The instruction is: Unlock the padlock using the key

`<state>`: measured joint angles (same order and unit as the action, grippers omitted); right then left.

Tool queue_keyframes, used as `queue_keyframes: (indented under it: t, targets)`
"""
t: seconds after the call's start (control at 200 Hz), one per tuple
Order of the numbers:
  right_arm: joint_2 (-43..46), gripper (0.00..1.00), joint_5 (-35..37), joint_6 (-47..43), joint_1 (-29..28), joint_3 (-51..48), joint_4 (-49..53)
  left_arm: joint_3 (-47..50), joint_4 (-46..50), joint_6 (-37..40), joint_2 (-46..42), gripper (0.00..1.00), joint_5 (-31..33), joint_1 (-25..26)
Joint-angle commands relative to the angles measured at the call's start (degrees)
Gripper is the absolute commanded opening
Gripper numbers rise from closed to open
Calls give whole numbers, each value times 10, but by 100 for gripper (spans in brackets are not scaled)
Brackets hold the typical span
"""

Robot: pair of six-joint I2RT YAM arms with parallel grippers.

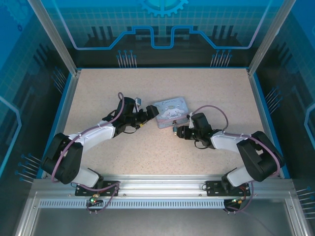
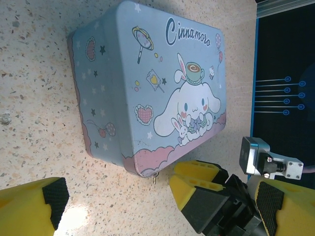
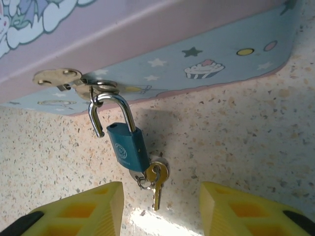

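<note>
Blue padlock [image 3: 127,146] is hung on the tin's [image 3: 147,39] hasp [image 3: 98,89], key [image 3: 157,186] seated, shackle [image 3: 123,105] looking sprung, so unhooking it is probably left for the released right end effector [image 3: 160,206].

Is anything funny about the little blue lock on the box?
Yes. On the padlock, the shackle has one leg out of the blue body, so it looks unlocked. It hangs hooked through the latch ring of the tin. The key sits at its bottom end.
</note>
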<state>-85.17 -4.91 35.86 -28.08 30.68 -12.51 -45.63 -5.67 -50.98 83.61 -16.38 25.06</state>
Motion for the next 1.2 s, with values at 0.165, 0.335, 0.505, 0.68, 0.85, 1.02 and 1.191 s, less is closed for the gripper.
queue_keyframes:
  t: [0.165,0.335,0.505,0.68,0.85,1.02,1.191]
  targets:
    - [-36,40,-15,2,0,-4,-84,-11,-18,-8,16,99,-20,-5]
    - [-60,38,-44,-5,7,-2,-108,-11,-19,-7,16,99,-20,-6]
    - [-81,37,-60,-11,7,3,-120,-11,-19,-8,18,99,-20,-5]
    - [-97,36,-65,-11,8,3,-128,-11,-19,-8,19,99,-20,-6]
    - [-111,35,-69,-6,9,6,-137,-12,-19,-8,21,99,-20,-5]
    - [-116,30,-73,-7,9,7,-138,-12,-18,-9,22,99,-19,-5]
    - [-114,23,-73,-8,10,5,-135,-15,-18,-9,23,99,-19,-5]
